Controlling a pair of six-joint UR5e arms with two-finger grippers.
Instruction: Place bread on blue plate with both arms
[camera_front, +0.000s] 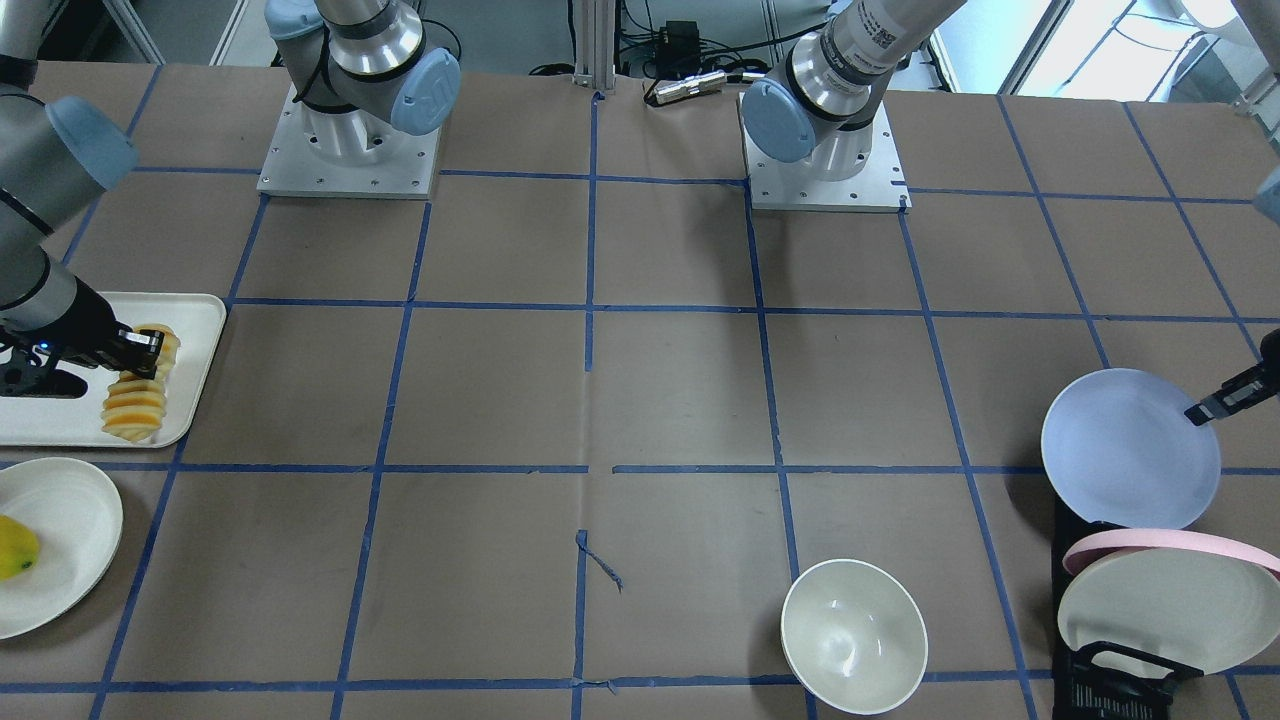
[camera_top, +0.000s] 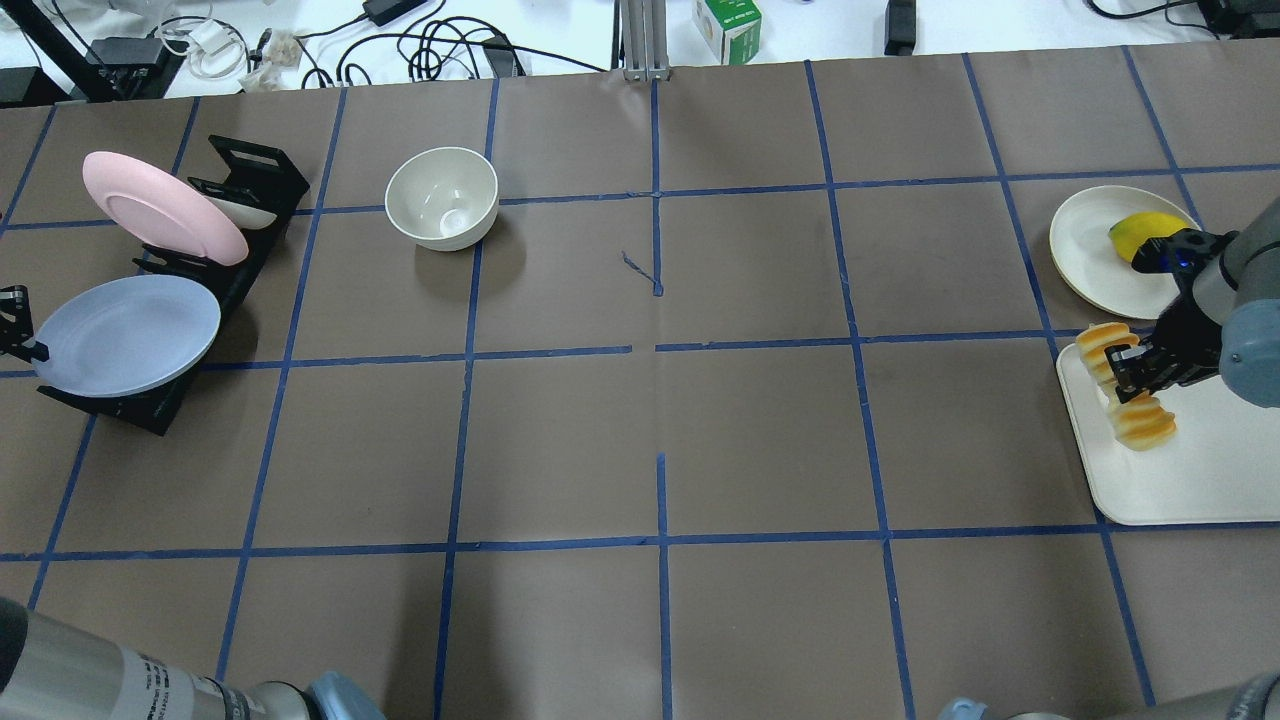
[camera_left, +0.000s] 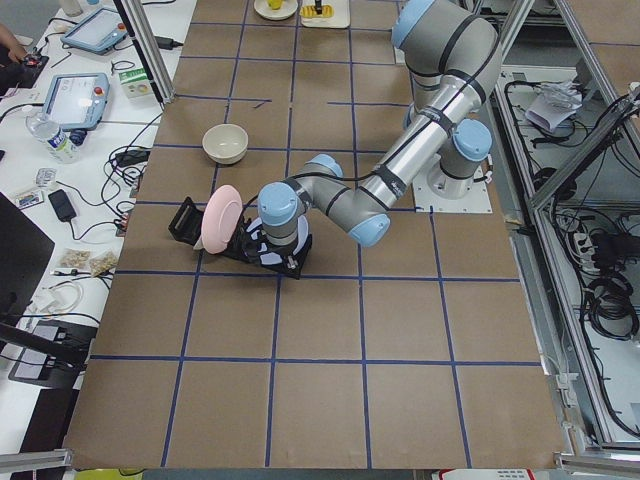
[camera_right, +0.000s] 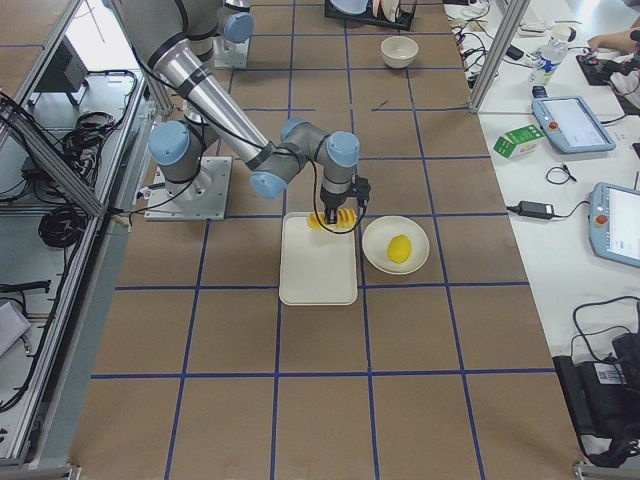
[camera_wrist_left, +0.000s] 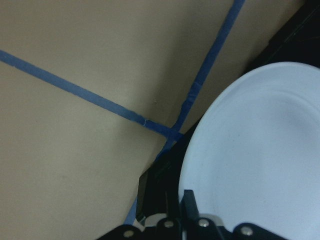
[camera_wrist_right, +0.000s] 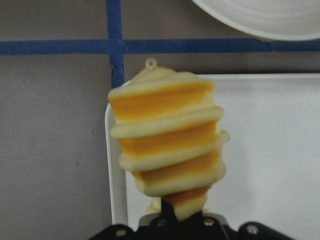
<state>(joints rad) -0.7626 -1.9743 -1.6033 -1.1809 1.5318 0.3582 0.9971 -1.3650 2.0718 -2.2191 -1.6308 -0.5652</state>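
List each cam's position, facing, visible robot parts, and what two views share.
Front-facing: across table, facing robot, steeply down; bases, right gripper on bread, left gripper at blue plate.
Overhead: behind robot, forward-down; both grippers at side edges.
Exterior left: table's left end; near left arm over rack.
Exterior right: table's right end; near right arm over tray.
Left wrist: down onto blue plate rim; own fingers.
Right wrist: along gripped bread; gripper body.
Shared: front-facing and overhead show same table, mirrored.

white bowl (camera_top: 441, 197), pink plate (camera_top: 165, 207), black rack (camera_top: 262, 170), white tray (camera_top: 1180, 490)
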